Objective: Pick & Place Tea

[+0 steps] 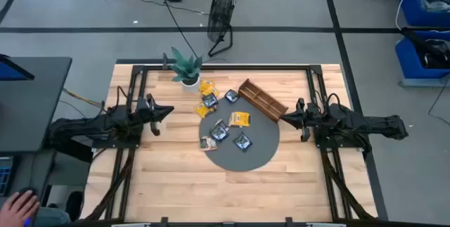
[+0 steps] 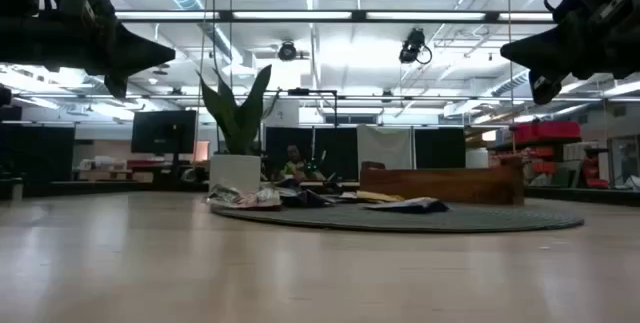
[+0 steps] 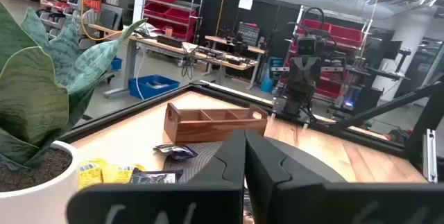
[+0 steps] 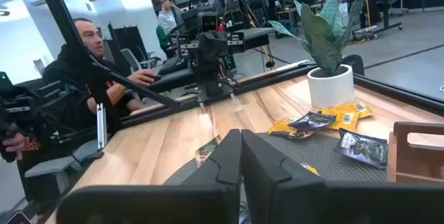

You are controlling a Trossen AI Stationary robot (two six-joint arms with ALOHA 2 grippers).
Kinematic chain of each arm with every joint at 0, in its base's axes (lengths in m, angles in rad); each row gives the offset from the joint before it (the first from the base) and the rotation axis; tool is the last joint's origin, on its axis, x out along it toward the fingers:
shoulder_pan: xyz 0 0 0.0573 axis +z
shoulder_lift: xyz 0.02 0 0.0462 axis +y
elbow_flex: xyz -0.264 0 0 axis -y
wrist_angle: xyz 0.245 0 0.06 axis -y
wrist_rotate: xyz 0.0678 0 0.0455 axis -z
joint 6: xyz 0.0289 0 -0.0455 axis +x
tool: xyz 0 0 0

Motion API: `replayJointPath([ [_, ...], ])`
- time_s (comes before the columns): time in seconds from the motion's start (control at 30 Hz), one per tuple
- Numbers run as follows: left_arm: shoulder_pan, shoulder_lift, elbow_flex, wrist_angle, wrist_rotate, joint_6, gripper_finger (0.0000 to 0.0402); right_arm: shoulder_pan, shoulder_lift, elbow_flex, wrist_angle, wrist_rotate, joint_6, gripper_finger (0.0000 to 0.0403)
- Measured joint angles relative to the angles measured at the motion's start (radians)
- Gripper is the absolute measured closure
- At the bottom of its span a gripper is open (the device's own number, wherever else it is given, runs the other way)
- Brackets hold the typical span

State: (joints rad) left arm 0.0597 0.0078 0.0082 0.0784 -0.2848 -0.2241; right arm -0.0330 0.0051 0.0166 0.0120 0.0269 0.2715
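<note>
tea packets lie loose on the dark round mat, both arms parked at the table's sides.
high view: tea packets (image 1: 223,118) midway between left gripper (image 1: 166,111) and right gripper (image 1: 286,117), well apart from both. wrist views: each pair of jaws pressed together, holding nothing.

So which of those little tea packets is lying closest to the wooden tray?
The dark packet lying on the grey mat, just by the upper-left end of the wooden tray. Some yellow ones cluster up by the potted plant.
</note>
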Motion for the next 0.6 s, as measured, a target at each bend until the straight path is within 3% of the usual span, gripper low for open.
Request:
replayJointPath([
  [0.6, 0.000, 0.001, 0.025, 0.039, -0.002, 0.013, 0.0399, 0.000, 0.000, 0.000, 0.017, 0.002, -0.002, 0.0385],
])
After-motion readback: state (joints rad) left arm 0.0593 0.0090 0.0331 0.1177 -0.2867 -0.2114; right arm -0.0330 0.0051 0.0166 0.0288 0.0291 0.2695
